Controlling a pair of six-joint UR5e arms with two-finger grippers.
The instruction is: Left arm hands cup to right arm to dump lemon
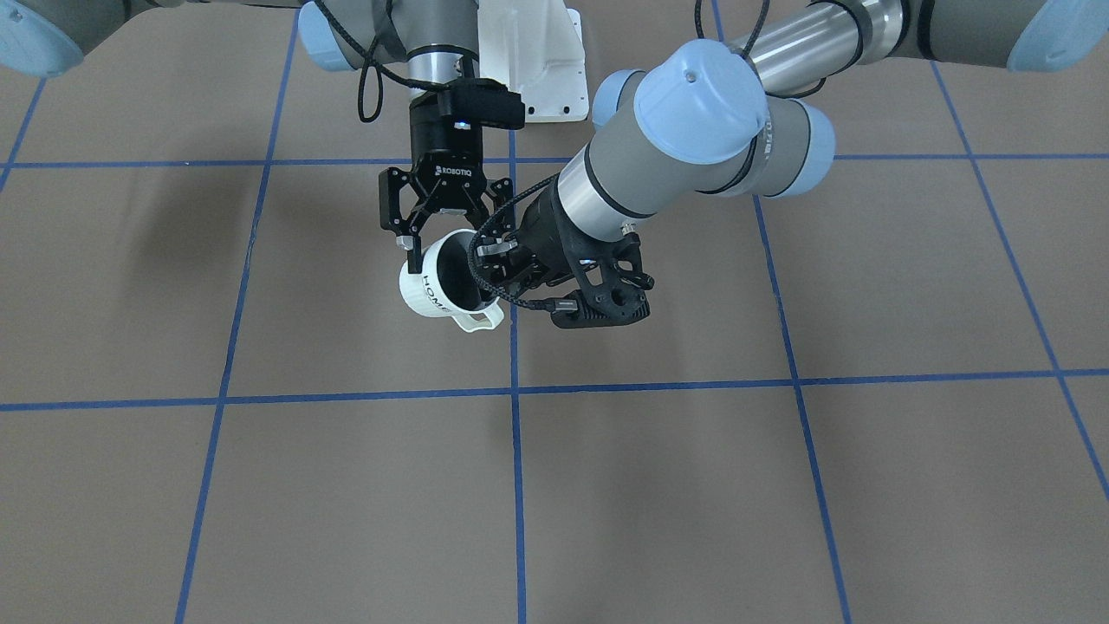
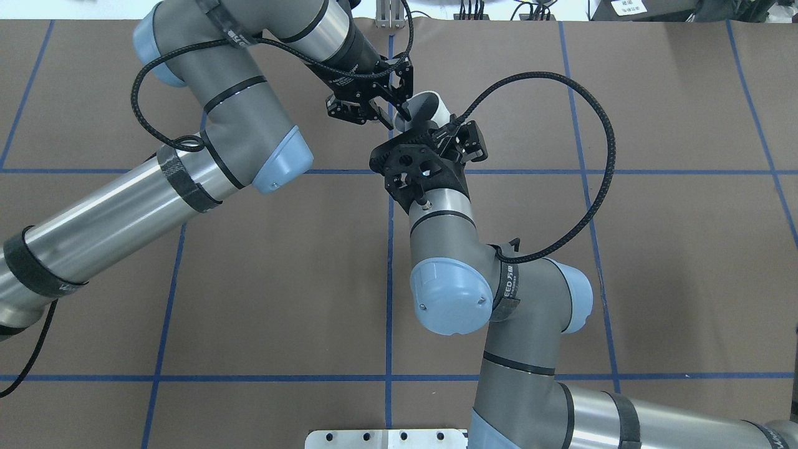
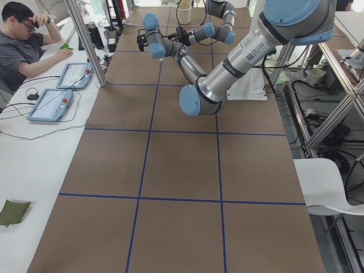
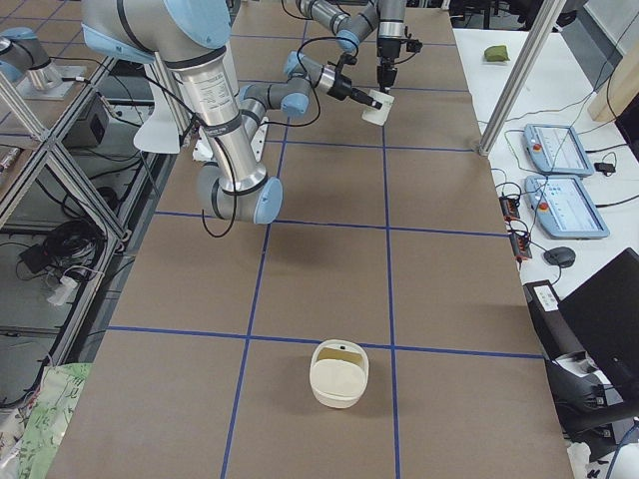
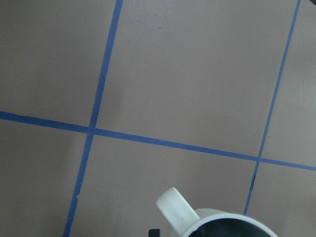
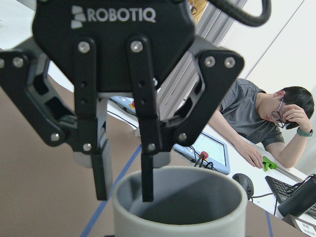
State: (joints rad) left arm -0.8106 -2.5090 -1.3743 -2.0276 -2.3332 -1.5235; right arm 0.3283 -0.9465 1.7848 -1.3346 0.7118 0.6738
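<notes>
Cup (image 1: 426, 293): held aloft over the table (image 1: 260, 485), tilted, gripped by the right gripper; judged mid hand-over, left gripper part-open astride the wall, one finger inside, so its closing comes next, before the right gripper lets go; lemon unseen, cup's depths dark.

Glossy, ribbed, ceramic-looking cup (image 1: 423, 293); table (image 1: 693, 494) matt brown paper w/ blue tape lines (image 1: 518, 485).
</notes>
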